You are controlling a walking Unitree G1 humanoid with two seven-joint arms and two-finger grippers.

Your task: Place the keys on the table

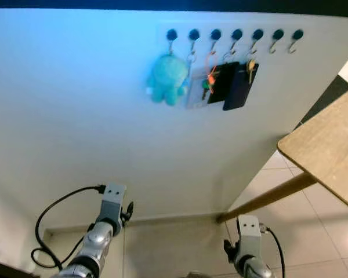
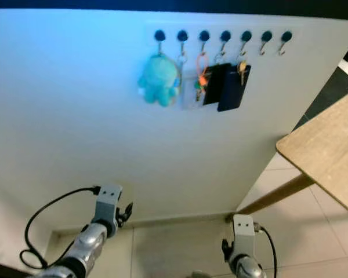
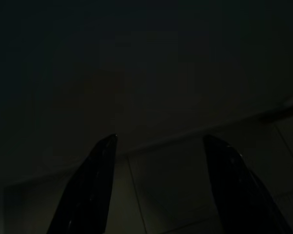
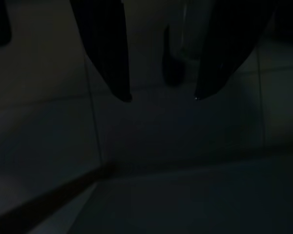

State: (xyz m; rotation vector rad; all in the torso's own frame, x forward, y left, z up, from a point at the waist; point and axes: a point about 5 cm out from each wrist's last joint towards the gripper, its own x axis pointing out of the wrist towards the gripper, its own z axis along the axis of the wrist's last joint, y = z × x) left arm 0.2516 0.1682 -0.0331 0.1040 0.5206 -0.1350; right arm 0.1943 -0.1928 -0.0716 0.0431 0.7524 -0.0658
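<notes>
Keys on the wall hooks, both arms hanging low

Both wrist views are very dark — only black fingers (image 3: 95, 190) against dim floor tiles can be made out. Up on the white wall (image 1: 75, 116) runs a row of hooks (image 1: 235, 36); the keys (image 1: 250, 66) dangle from one toward its right end, beside two dark card holders, an orange-tagged bunch (image 1: 209, 75) and a teal plush toy (image 1: 167, 80). The wooden counter (image 1: 330, 150) juts in on the right, cut off by the frame edge, its slanted leg (image 1: 267, 200) meeting the pale tiled floor (image 1: 313, 231). The left gripper (image 3: 158, 141) hangs near the skirting with its jaws spread wide, holding nothing; the right gripper (image 4: 161, 97) points at the floor, jaws likewise apart and empty.
</notes>
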